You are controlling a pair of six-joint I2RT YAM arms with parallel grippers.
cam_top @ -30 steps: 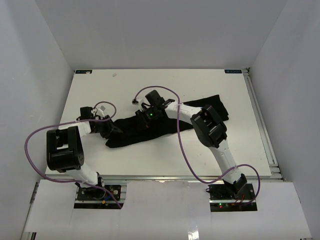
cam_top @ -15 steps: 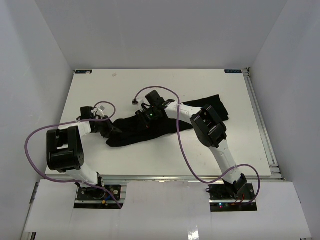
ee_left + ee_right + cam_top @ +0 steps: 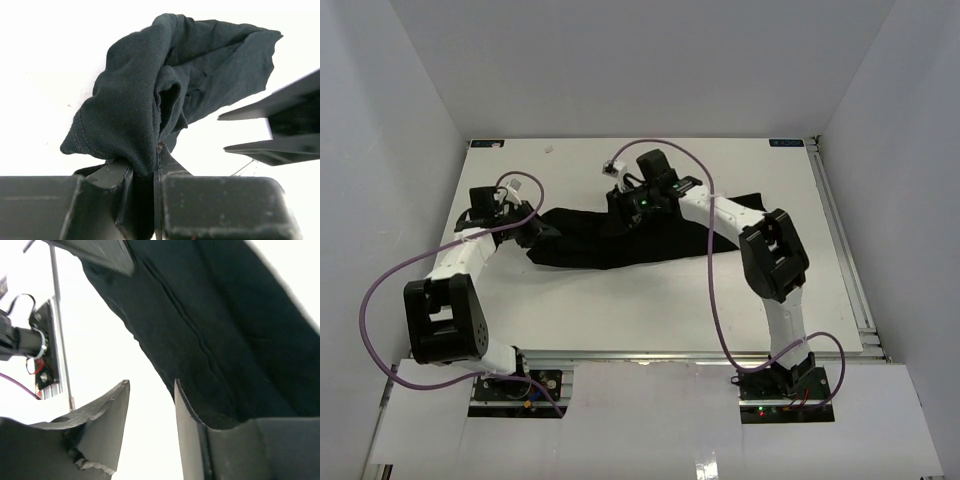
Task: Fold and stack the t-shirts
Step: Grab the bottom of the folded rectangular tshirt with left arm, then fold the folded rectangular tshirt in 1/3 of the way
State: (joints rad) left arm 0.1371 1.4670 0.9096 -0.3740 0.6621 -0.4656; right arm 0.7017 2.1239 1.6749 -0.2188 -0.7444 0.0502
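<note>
Top view: a single black shirt (image 3: 620,245) lies bunched in a long, crumpled band across the middle of the table (image 3: 620,315), its right end trailing toward the far right. The left gripper (image 3: 535,228) is at the band's left end; in the left wrist view its jaws are closed on a gathered fold of the cloth (image 3: 150,90), which rises out of the pinch (image 3: 155,150) in loose pleats with a stitched hem showing at the lower left. The right gripper (image 3: 623,215) sits over the far edge of the band near its middle; in the right wrist view its jaws (image 3: 150,385) stand apart with only bare white surface between them, and the cloth (image 3: 225,340), crossed by a raised seam, lies beside and beyond the right-hand finger, not clamped. Handling, as judged: the fabric is light, limp and matte, so it should drape and sag from any single hold without slipping, and a pinch may catch several layers at once. Hems, seams and corners look like the soundest places to grasp, with two well-separated holds needed to spread it flat. No container appears in any view; the shirt rests directly on the table.
</note>
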